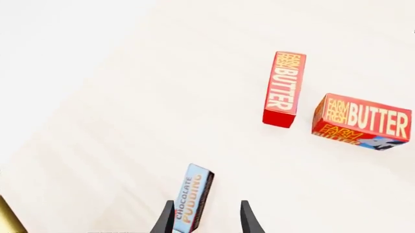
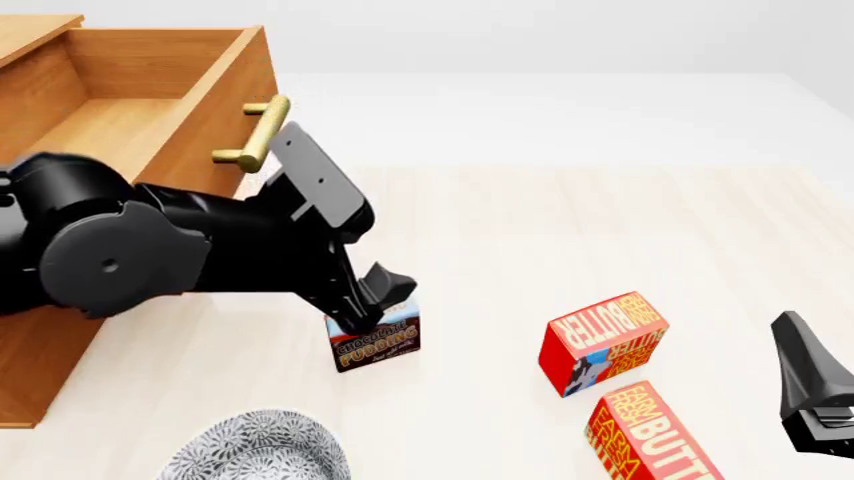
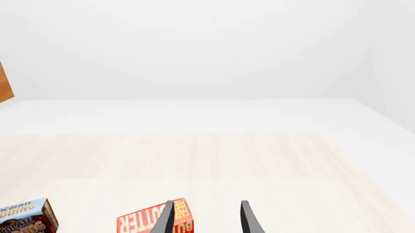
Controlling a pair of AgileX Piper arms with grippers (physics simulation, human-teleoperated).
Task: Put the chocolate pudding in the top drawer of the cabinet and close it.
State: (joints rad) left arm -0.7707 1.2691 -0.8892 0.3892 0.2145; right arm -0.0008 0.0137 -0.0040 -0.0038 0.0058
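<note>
Left gripper (image 2: 371, 305), fingers wide above the light-blue-and-brown chocolate pudding box (image 2: 378, 342), should centre before squeezing; open orange-brown wooden top drawer (image 2: 127, 110) waits at ten o'clock; right gripper (image 3: 206, 218) gapes empty

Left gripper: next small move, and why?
Probably lower further, fingers open. The left gripper is open above the chocolate pudding, which stands below the fingers, nearer one, apparently ungripped. The top drawer already stands open.
</note>
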